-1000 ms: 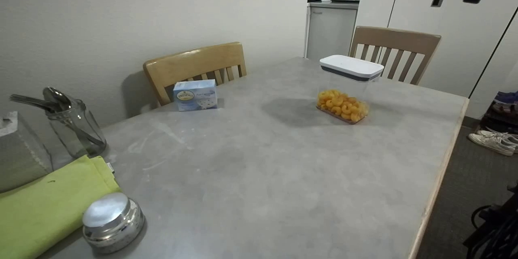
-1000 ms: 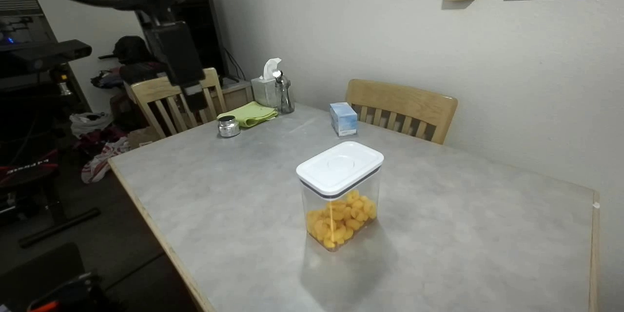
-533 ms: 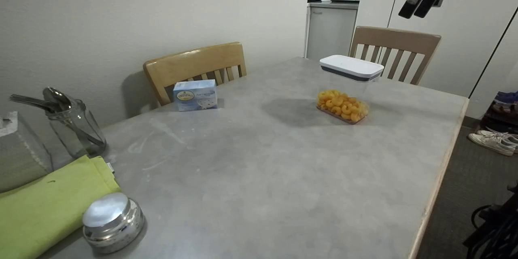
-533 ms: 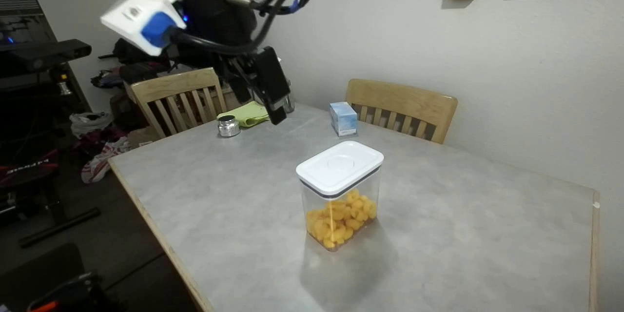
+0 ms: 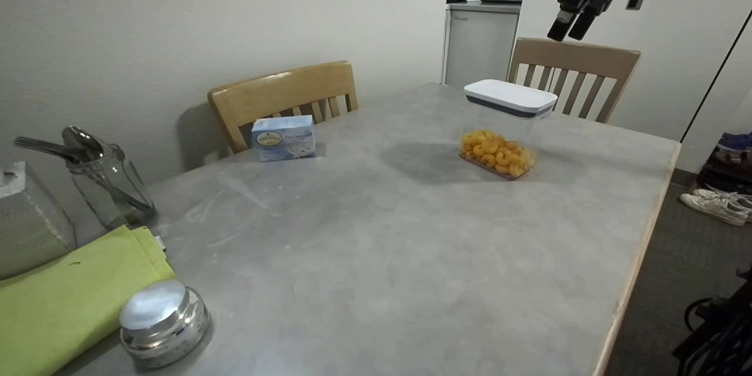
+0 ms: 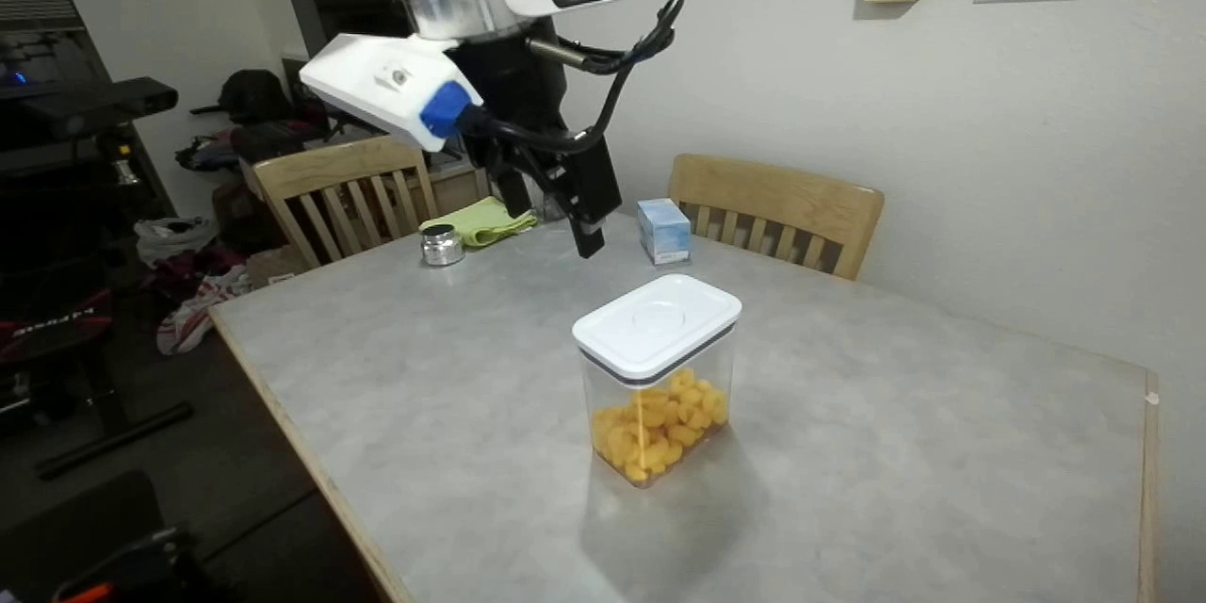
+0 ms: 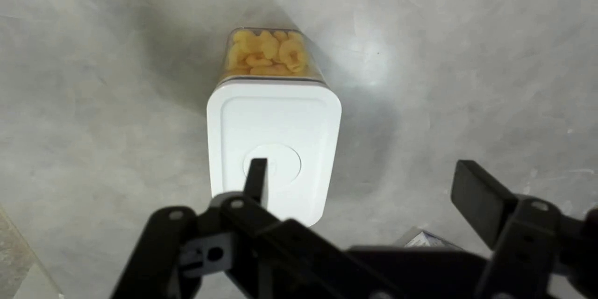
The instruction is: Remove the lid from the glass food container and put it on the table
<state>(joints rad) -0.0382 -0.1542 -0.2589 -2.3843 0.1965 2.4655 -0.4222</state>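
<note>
Black claw [image 7: 362,164] hangs spread-fingered, higher than the white rounded-rectangular lid [image 6: 658,325]. Grey stone-look tabletop [image 6: 876,433] surrounds the clear container [image 6: 608,393], edges well away.

pincer [image 6: 552,220] spread | above table [image 6: 424,377] | white lid [image 6: 657,322] on clear container [image 6: 608,387]

The white lid [image 6: 657,326] caps the upright clear container [image 6: 660,419] on the grey table [image 6: 904,452].

There were 1 table [image 5: 376,258], 1 food container [image 6: 660,419], 1 white lid [image 6: 657,325], 1 blue-white box [image 5: 285,139], 1 cloth [image 5: 82,288], 2 jars [image 5: 164,324], 1 gripper [image 7: 362,170], 2 wooden chairs [image 6: 773,187] per exterior view.
</note>
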